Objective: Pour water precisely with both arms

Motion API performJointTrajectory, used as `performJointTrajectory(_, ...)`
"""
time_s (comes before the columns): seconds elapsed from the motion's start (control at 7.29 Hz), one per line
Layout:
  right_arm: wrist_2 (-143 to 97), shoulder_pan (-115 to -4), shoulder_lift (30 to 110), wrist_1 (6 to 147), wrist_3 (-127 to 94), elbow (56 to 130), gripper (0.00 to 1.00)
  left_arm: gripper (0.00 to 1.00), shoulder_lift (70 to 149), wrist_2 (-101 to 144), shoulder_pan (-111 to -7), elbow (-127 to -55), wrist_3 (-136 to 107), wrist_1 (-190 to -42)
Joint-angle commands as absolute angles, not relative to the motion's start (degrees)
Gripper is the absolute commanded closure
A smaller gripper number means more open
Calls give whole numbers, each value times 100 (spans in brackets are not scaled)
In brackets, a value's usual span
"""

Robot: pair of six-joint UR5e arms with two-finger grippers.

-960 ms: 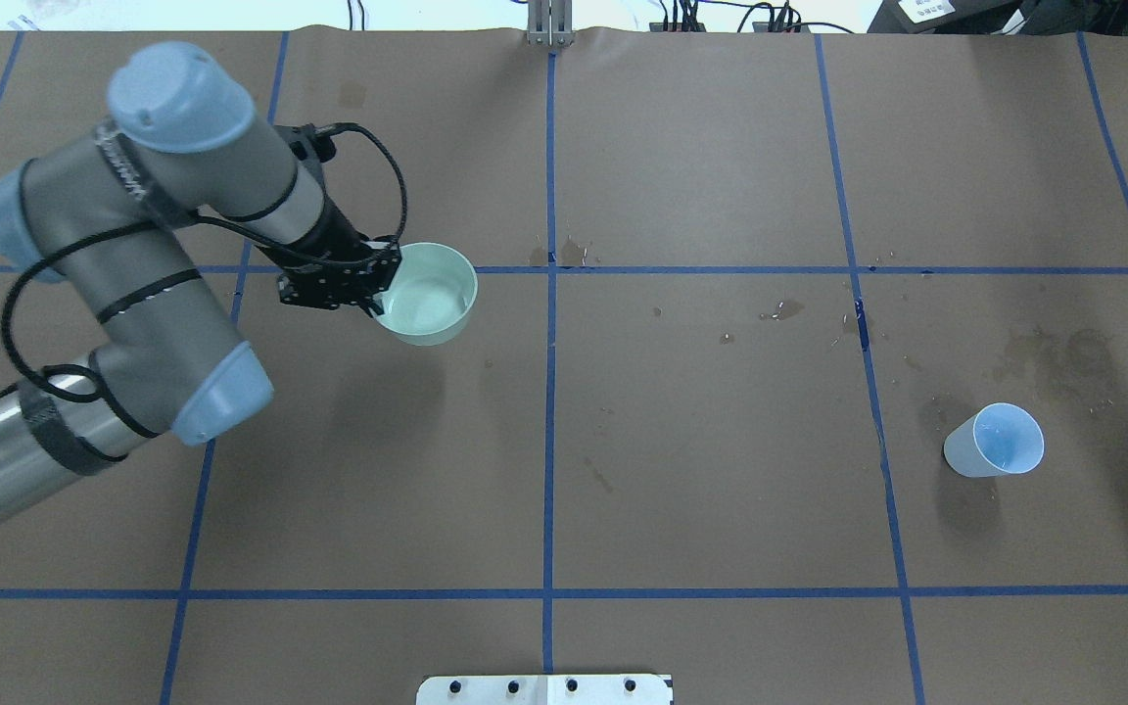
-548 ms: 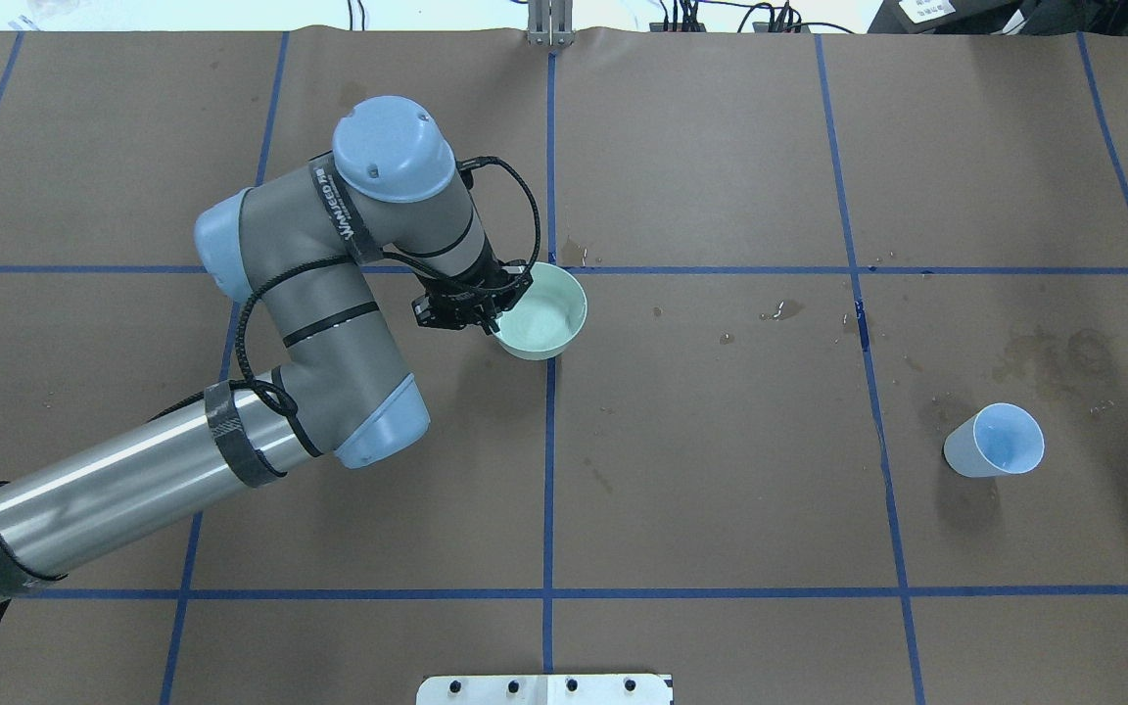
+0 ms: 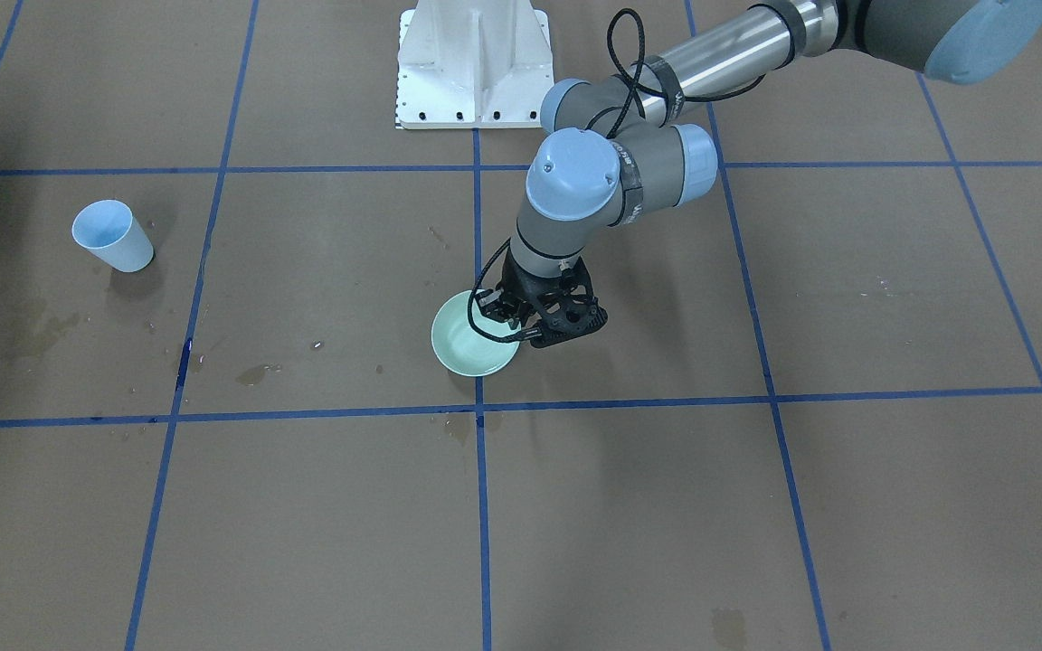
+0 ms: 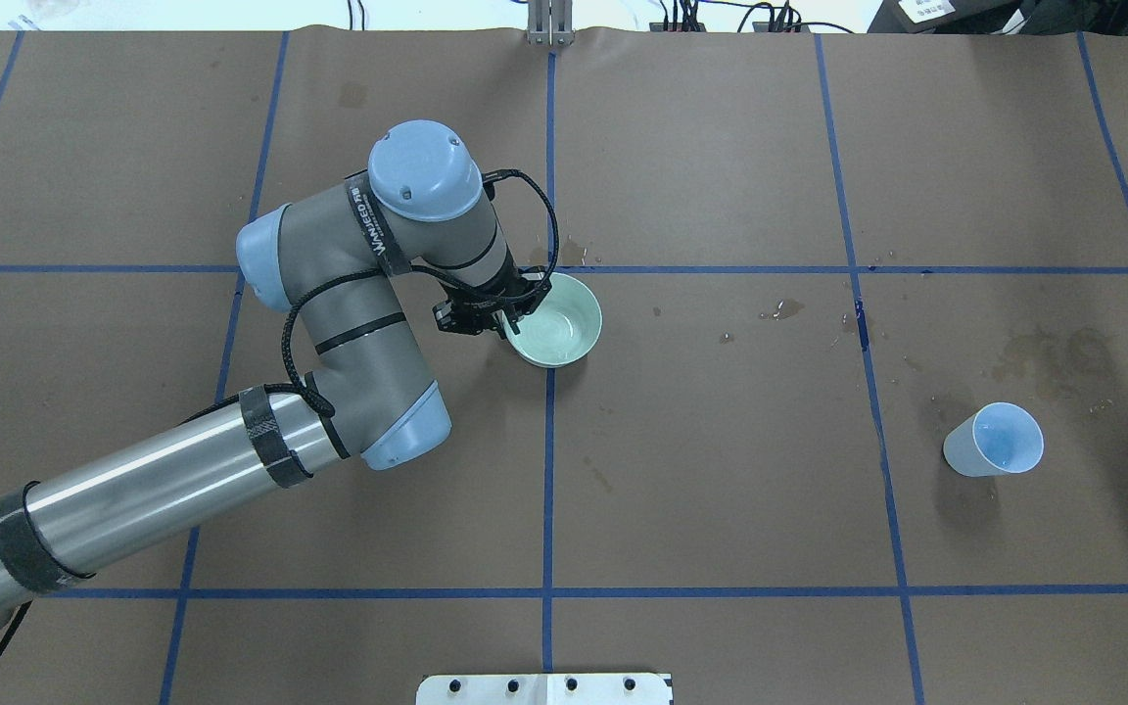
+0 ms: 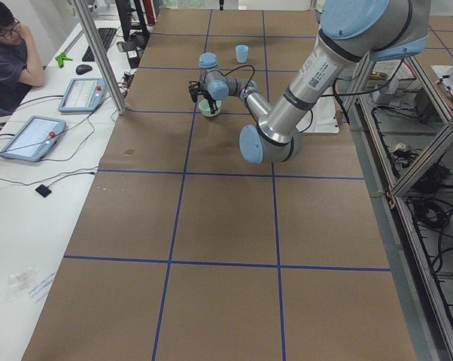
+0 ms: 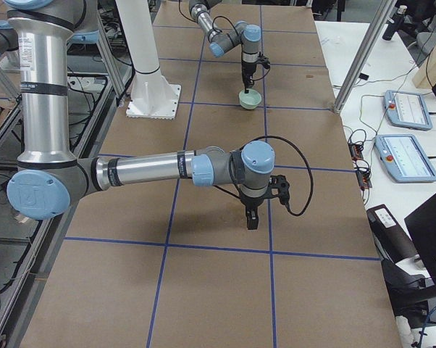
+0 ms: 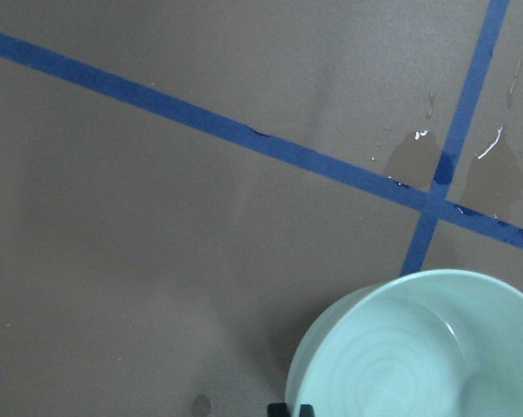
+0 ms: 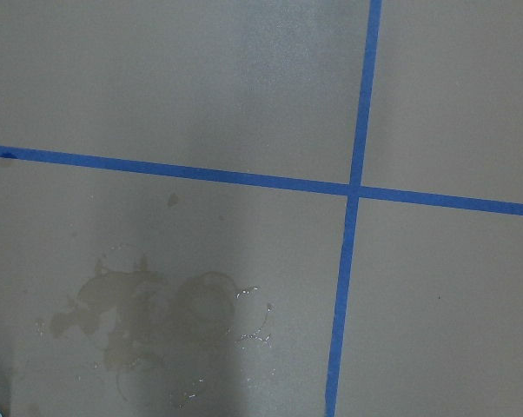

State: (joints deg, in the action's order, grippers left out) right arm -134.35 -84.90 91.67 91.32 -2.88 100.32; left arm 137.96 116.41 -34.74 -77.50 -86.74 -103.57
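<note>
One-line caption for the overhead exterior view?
Left gripper holds the pale green bowl by its rim at centre; blue cup stands far right.

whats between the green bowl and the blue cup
No object: in the overhead view the stretch from bowl to cup holds only brown table paper, one blue tape line and a few small stains.

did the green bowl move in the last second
Yes. In the overhead view the bowl, held by the left gripper, went rightward, from well left of the centre vertical tape line to overlapping it.
</note>
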Motion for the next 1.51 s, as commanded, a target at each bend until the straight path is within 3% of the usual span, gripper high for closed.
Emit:
performJointTrajectory(0.0, -13447, -8490, 9158, 9132, -290, 10046, 0, 0, 13790, 11637, -3472, -7761, -8648, -10354)
performJointTrajectory(0.14, -13447, -8490, 9115, 9149, -307, 10150, 0, 0, 13790, 11637, -3506, -7856, -8648, -10336)
performJointTrajectory(0.69, -12529, -7625, 9682, 9132, -2861, 12202, 0, 0, 13187, 11725, -4069, -9601, -7966, -8670)
performJointTrajectory(0.96, -11168, -6011, 10290, 9018, -5498, 13609, 1, 0, 12798, 11716, -4175, -9975, -7858, -8613)
performJointTrajectory(1.37, -8386, -2778, 10265, 9087, -8310, 13939, 0, 0, 12613, 11672, -4201, -10019, -7744, -8622)
